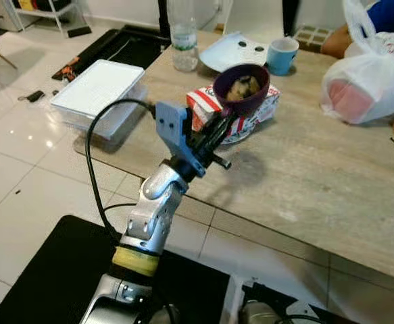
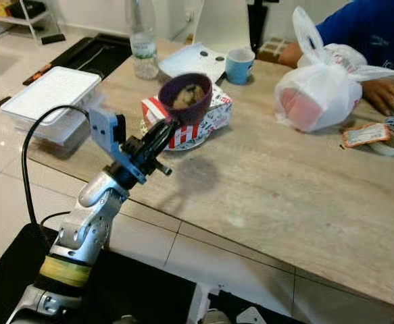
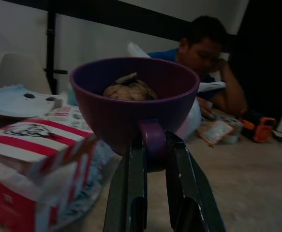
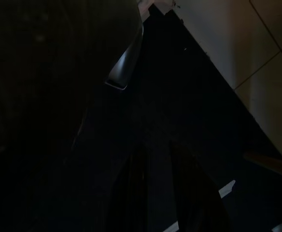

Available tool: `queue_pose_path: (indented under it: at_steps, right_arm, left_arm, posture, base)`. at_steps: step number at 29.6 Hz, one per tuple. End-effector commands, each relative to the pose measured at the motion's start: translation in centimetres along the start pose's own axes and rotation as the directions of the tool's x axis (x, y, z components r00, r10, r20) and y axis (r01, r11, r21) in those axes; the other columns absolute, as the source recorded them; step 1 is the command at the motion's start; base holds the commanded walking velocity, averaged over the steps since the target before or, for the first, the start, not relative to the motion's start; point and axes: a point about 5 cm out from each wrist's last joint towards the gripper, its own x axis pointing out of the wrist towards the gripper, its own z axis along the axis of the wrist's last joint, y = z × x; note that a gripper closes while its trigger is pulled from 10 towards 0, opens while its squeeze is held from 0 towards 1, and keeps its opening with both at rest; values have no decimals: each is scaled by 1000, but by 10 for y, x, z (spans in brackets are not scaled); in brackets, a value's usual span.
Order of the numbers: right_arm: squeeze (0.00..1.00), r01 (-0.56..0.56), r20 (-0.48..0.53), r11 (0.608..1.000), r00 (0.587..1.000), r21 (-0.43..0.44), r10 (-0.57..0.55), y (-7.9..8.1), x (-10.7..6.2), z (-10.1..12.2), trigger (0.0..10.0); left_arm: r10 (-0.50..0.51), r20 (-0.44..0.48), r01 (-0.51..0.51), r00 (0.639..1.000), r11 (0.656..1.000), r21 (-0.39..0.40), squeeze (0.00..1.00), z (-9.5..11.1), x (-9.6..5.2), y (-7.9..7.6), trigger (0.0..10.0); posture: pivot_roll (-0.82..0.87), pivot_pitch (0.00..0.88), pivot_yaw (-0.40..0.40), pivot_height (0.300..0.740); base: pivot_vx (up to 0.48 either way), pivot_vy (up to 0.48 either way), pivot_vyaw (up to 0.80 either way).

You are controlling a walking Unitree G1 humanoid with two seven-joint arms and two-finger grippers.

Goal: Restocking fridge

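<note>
Purple and round, the cup (image 1: 241, 90) sits upright in the air with its mouth facing up and a lump of food (image 1: 243, 86) inside; its handle points back toward the robot. From the left eye, the left gripper (image 1: 225, 125) has its 2 black fingers clamped on that handle, holding the cup over the red-and-white carton (image 1: 264, 108), which lies on the wooden table (image 1: 318, 182) near its left edge. The silver left arm (image 1: 149, 209) rises from below, bends at the wrist and reaches up and forward over the table's near edge. A clear bottle (image 1: 184, 40), a blue mug (image 1: 282, 54) and a white bag (image 1: 369, 84) stand toward the far side, and a white-lidded box (image 1: 99, 88) sits beside the table's left edge.

Seen by the right eye, the cup casts a shadow on the table just in front of the carton, and a person's hand (image 2: 386, 94) rests at the far right corner, touching the bag.

Along the left wrist, the fingers (image 3: 131, 193) run straight up to the cup's handle (image 3: 153, 142) and pinch it from both sides, the carton close beside. A person in blue (image 3: 203, 53) sits behind the table.

Very dark, the right wrist shows the right gripper (image 4: 155, 193) hanging over black matting (image 4: 189, 87) and pale floor tiles (image 4: 257, 58); I cannot tell how its fingers stand.
</note>
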Motion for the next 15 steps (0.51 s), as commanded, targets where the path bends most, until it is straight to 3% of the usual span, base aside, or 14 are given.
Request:
queue_pose_path:
  at_steps: [1, 15]
  right_arm:
    - [0, 23, 131, 1000, 991, 13, -24, -3, 3, 41, 10000]
    - [0, 42, 126, 999, 991, 6, -42, -11, 2, 43, 10000]
  left_arm:
    - [-26, -12, 27, 1000, 999, 22, 0, 1, -5, -1, 10000]
    - [-60, -109, 62, 992, 998, 17, 0, -10, -13, -6, 10000]
  posture:
    - [-69, 32, 58, 740]
    - [-71, 6, 41, 740]
  base:
    - [-405, 0, 0]
    - [-402, 0, 0]
